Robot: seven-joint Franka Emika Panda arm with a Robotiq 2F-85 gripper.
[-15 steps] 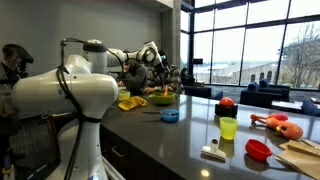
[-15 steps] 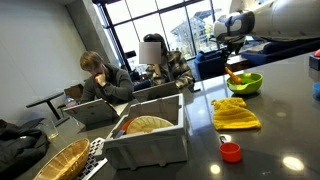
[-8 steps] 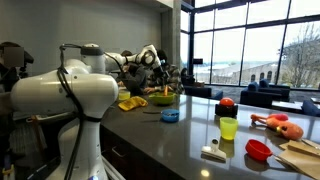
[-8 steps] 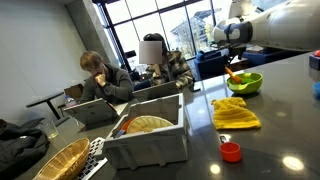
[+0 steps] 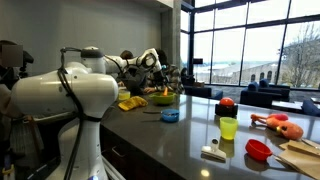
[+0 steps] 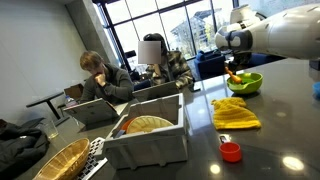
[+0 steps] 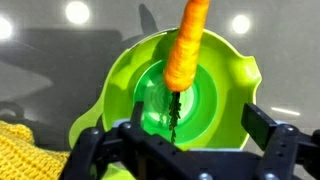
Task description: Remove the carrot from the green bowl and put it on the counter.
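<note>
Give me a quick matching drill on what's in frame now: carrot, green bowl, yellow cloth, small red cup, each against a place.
Things:
1. carrot
2. green bowl
3. yellow cloth
4. small red cup

Places:
A. on the counter, nearest the camera in the exterior view
B. directly under the claw
C. resting in the bowl, leaning on its rim
D. flat on the counter beside the bowl

Pairs: 1-C, 2-B, 3-D, 4-A

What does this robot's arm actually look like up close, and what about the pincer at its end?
The arm is made of bulky, rounded, glossy white shells, with a thin black cable looping along it in an exterior view. The pincer in the wrist view is matte black, with angular linked fingers and visible pivot joints.
</note>
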